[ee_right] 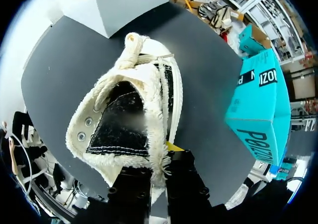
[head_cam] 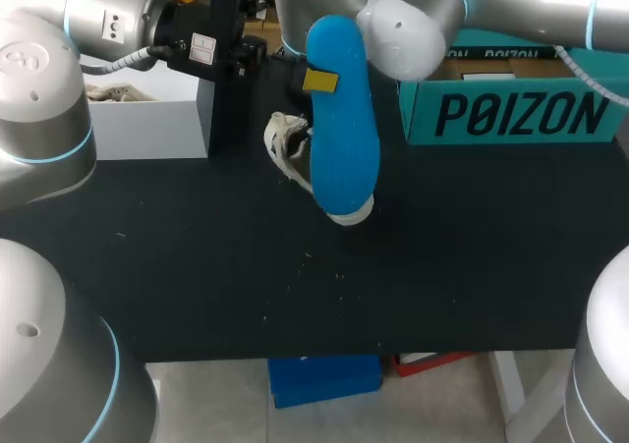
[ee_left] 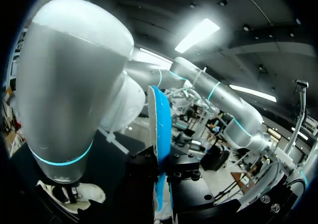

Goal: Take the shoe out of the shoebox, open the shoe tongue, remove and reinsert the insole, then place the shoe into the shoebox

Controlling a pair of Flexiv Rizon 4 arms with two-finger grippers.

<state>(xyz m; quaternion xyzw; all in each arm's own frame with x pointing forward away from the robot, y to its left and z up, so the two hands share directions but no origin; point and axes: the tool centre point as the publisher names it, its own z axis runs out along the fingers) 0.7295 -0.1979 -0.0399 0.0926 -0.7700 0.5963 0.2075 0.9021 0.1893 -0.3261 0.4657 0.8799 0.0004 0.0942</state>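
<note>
The insole (head_cam: pixel 346 134) stands just right of the shoe (head_cam: pixel 286 144), shoebox (head_cam: pixel 519 115) farther right.

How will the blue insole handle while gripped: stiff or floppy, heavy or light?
The insole is probably fairly stiff: it stands straight out of the left gripper without drooping. Edge-on it looks thin, so it is likely light, and it may flex if pushed against the shoe.
</note>
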